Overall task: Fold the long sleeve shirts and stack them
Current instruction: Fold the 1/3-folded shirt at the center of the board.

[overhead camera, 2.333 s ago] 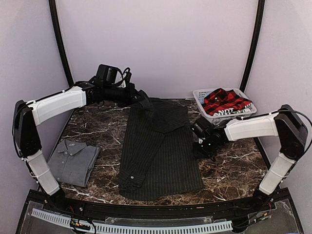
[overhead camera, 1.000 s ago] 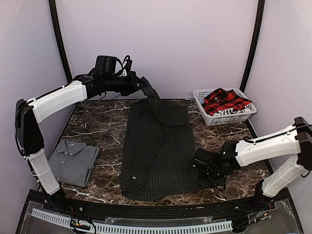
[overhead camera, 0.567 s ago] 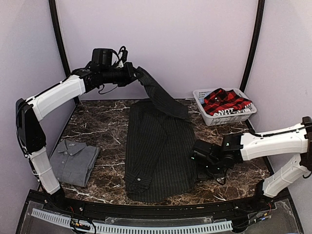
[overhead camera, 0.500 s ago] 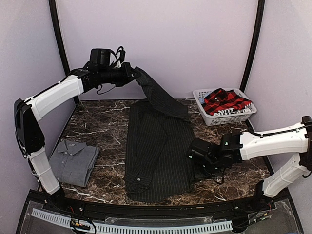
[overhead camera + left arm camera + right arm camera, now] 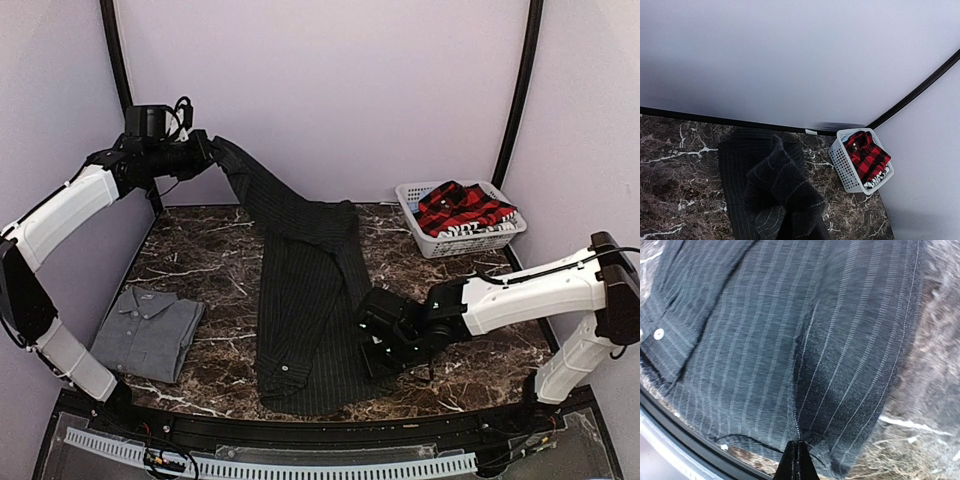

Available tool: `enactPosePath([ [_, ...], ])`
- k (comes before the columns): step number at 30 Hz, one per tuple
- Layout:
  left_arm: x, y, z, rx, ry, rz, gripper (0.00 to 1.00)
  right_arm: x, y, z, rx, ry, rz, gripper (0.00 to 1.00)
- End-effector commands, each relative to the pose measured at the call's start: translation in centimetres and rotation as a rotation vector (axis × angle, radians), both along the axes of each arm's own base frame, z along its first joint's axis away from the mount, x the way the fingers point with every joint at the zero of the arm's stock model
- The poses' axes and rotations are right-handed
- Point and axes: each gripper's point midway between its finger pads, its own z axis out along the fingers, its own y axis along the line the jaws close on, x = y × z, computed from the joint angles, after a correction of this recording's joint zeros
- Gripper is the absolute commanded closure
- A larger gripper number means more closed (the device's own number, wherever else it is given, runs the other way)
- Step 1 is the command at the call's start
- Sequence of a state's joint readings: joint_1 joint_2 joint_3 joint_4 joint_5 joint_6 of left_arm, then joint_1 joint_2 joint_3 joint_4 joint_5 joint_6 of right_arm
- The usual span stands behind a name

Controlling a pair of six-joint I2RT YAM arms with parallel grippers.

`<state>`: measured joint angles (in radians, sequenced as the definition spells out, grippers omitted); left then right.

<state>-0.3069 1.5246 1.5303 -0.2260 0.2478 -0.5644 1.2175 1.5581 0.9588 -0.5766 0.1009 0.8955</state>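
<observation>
On the marble table (image 5: 200, 262), the black pinstriped shirt (image 5: 300, 300) lay lengthwise through the centre, from 12 toward 6 o'clock. It looked partly narrowed but not yet folded, and its far end was drawn up off the table toward 10 o'clock. The grey shirt (image 5: 150, 332) sat folded at 8 o'clock, apparently finished and the likely base of the stack. The red-and-black plaid shirt (image 5: 462, 208) lay crumpled in the white basket (image 5: 435, 242) at 2 o'clock, untouched. The left gripper (image 5: 208, 152) was clenched on the raised cloth. The right gripper (image 5: 372, 340), at 5 o'clock, pinched the pinstriped shirt's right edge. I judged roughly one third of the job done.
</observation>
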Motion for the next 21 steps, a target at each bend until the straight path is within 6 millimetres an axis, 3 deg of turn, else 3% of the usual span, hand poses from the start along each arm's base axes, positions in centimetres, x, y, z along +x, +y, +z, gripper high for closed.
enactPosePath([
  [1,-0.2,2.3,-1.0,0.041,0.010,0.049,1.00,-0.9,2.2,-0.1,0.061,0.027,0.094,1.00],
  [9,0.1,2.6,-1.0,0.038,0.000,0.054,1.00,-1.1,2.9,-0.8,0.047,0.043,0.130,1.00],
  [21,-0.4,2.4,3.9,0.019,-0.131,0.031,1.00,-1.3,3.7,0.6,0.097,0.049,0.156,1.00],
])
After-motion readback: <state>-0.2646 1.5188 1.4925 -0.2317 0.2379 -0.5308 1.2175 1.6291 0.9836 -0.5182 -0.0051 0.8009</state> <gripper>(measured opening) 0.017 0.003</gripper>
